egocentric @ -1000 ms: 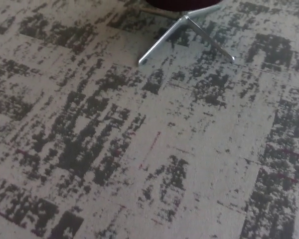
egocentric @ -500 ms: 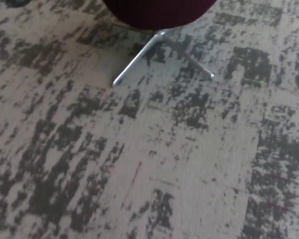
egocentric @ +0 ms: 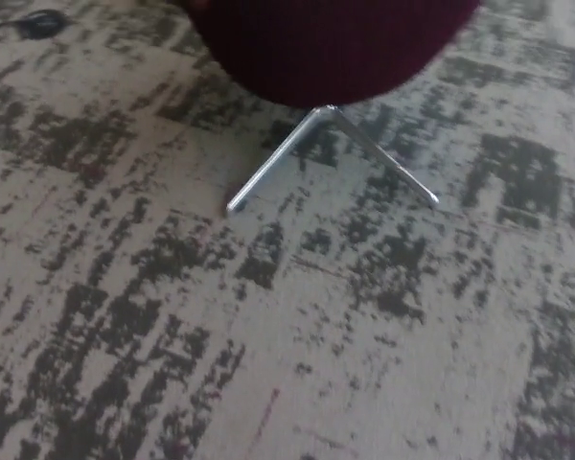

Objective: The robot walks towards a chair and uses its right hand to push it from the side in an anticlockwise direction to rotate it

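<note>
You were looking straight down at a beige carpet (egocentric: 268,316) mottled with dark patches. The chair (egocentric: 331,43) sat at the top centre of the head view — a rounded, dark maroon seat cut off by the upper edge. Two shiny metal legs (egocentric: 278,163) splayed out from under it toward you, one to the lower left, one to the lower right. A dark cable (egocentric: 34,21) lay at the top left corner. Neither hand showed — so you could not tell how the fingers stood.
</note>
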{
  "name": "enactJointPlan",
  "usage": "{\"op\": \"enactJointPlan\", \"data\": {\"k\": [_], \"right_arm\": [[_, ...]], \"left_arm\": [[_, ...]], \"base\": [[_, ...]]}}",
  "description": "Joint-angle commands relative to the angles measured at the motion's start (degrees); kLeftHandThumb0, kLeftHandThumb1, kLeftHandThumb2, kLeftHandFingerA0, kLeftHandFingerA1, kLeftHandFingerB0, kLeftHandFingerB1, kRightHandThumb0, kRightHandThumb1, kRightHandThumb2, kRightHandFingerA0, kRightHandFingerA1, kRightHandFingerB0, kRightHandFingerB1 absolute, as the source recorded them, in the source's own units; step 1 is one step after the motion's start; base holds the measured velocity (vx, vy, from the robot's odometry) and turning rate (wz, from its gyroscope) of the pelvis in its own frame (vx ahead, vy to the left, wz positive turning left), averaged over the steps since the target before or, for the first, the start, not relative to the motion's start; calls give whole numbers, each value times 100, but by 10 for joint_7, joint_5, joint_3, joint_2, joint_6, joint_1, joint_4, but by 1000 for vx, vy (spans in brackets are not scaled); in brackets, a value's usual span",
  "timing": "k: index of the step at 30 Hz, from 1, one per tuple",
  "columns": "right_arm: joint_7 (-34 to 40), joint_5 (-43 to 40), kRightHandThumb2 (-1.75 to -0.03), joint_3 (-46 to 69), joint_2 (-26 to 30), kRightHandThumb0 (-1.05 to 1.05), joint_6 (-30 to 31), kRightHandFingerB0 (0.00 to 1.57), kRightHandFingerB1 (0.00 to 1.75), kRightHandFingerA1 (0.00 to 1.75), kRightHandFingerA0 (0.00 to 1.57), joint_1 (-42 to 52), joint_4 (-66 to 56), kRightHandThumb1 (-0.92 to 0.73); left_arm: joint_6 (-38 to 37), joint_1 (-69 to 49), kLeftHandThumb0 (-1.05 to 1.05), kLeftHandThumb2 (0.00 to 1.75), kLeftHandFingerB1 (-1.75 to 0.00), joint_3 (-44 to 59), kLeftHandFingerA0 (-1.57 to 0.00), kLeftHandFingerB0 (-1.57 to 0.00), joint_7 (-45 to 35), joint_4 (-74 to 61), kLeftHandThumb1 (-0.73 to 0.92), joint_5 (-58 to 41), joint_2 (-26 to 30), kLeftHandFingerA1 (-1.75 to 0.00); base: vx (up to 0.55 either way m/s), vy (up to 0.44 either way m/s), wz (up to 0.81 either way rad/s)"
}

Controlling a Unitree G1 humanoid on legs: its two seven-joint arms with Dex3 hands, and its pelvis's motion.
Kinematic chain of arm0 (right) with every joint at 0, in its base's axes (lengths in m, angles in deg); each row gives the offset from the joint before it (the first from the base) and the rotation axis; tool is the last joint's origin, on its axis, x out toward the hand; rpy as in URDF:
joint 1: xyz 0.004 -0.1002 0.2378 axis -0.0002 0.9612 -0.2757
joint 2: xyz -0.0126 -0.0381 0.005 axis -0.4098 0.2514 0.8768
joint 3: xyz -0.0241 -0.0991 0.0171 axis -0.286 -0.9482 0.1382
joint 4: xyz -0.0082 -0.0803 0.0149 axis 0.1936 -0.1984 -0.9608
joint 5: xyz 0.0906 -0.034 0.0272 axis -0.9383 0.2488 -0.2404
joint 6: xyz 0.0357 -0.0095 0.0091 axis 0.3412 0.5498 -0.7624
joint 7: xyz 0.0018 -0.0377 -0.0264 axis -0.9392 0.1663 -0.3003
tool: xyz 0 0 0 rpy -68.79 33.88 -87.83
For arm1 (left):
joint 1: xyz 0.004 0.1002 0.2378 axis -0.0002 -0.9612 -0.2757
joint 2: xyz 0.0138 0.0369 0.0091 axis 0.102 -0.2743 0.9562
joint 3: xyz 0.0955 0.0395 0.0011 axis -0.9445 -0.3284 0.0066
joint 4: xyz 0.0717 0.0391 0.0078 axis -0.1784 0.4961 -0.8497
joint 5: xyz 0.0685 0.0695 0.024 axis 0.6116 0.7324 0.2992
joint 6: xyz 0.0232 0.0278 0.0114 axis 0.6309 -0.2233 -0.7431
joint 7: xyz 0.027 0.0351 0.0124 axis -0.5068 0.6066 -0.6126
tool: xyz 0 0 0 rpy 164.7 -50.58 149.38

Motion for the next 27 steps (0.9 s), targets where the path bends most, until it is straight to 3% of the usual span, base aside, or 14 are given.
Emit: {"op": "enactJointPlan", "data": {"k": [1, 2, 4, 5, 10, 11, 15, 16, 22, 23, 24, 25, 27], "right_arm": [[3, -2, -89, -1, 2, -51, -12, 12, 43, 70, 48, 3, 5, -58], [2, -4, -86, 0, 1, -51, -11, 12, 42, 71, 50, 6, 1, -57], [0, -8, -86, 1, -1, -51, -10, 12, 42, 71, 50, 10, -6, -57], [0, -8, -63, 1, -1, -43, -7, 20, 28, 63, 49, 8, -6, -72], [0, -9, -63, 2, -1, -43, -2, 20, 28, 63, 49, 6, -6, -72], [3, -6, -62, 0, -1, -39, -2, 19, 28, 60, 46, 8, -10, -73], [-4, -11, -62, 4, -3, -39, -6, 18, 28, 53, 49, 9, -10, -73], [-5, -11, -64, 4, -3, -42, -5, 19, 29, 57, 49, 8, -8, -74], [-4, -9, -63, 4, -2, -42, -3, 19, 29, 55, 50, 3, -3, -71], [-4, -10, -63, 5, -2, -46, -5, 20, 30, 59, 49, 3, -3, -74], [-4, -11, -63, 6, -3, -46, -7, 20, 30, 59, 49, 4, -4, -74], [-19, -19, -64, 12, -4, -42, -12, 19, 29, 56, 48, 9, -10, -72], [-21, -20, -64, 13, -5, -42, -13, 19, 29, 56, 48, 10, -11, -72]], "left_arm": [[-14, 15, -65, 63, -33, -11, -37, -23, 1, -3, 76, 10, 4, -50], [-12, 15, -66, 93, -46, -7, -29, -17, 2, -2, 57, 4, 2, -57], [-9, 16, -66, 93, -46, 0, -29, -17, 4, -2, 57, -4, -1, -57], [-14, 15, -65, 62, -33, 0, -26, -21, 0, -2, 75, -3, 0, -47], [-21, 11, -65, 62, -33, -1, -26, -21, -7, -2, 75, -2, 2, -47], [-16, 13, -70, 93, -45, 13, -24, -15, -19, -1, 56, -17, -1, -55], [-16, 12, -64, 90, -46, 28, -31, -18, -14, -4, 56, -22, -7, -56], [-19, 12, -62, 62, -34, 23, -36, -23, -12, -4, 75, -15, -5, -49], [-20, 13, -61, 62, -34, 17, -36, -24, -8, -3, 75, -5, -4, -49], [-21, 13, -66, 92, -46, 19, -29, -18, -10, -3, 57, -7, -4, -56], [-22, 12, -66, 92, -46, 21, -29, -18, -13, -3, 57, -10, -3, -56], [-24, 13, -64, 62, -33, 14, -37, -26, -6, -2, 73, -1, -2, -49], [-24, 13, -64, 62, -33, 13, -37, -26, -5, -2, 73, -1, -2, -49]], "base": [[344, -139, -11], [364, -85, -13], [288, -46, -19], [401, -3, -27], [533, 117, -22], [571, 187, 54], [540, 175, -17], [521, 152, 11], [416, -13, 14], [498, -148, 19], [612, -143, 38], [582, -358, -98], [453, -185, 42]]}}
